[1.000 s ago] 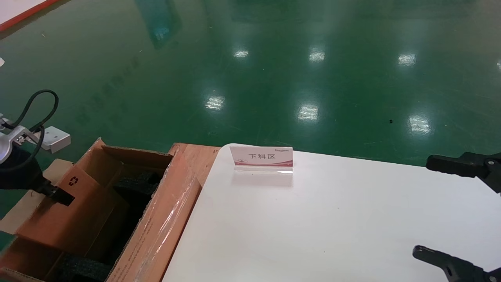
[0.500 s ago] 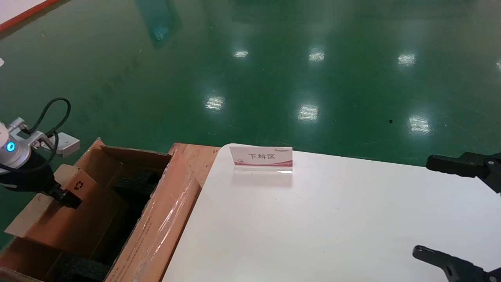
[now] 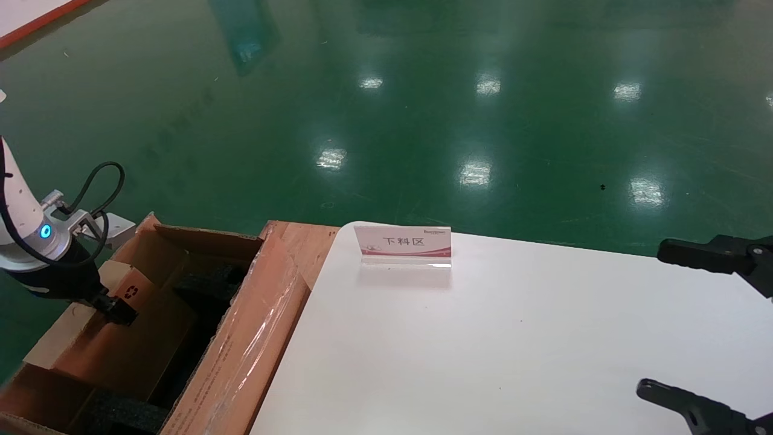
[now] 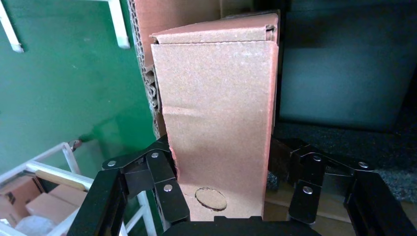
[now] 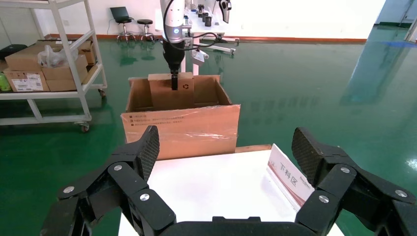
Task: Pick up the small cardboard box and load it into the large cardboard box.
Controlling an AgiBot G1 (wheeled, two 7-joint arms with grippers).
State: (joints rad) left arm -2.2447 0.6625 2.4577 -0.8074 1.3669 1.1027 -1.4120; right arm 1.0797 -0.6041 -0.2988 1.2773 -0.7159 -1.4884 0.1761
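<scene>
My left gripper (image 3: 118, 311) is shut on the top edge of the small cardboard box (image 3: 142, 338), which hangs upright with its recycling symbol near the top corner. The box stands inside the left part of the large cardboard box (image 3: 253, 344), beside black foam (image 3: 205, 284). In the left wrist view the fingers (image 4: 162, 167) clamp the small box (image 4: 216, 113) over the dark foam. The right wrist view shows the large carton (image 5: 182, 125), the small box (image 5: 172, 93) and the left gripper (image 5: 173, 81) far off. My right gripper (image 3: 688, 329) is open and empty over the table's right edge.
A white table (image 3: 513, 350) carries a small sign stand (image 3: 403, 244). A wooden board (image 3: 302, 238) lies between table and carton. A white shelf cart (image 5: 49, 64) with boxes stands on the green floor beyond the carton.
My left gripper has moved down with the small box, carrying it further into the large carton. The right arm has not moved.
</scene>
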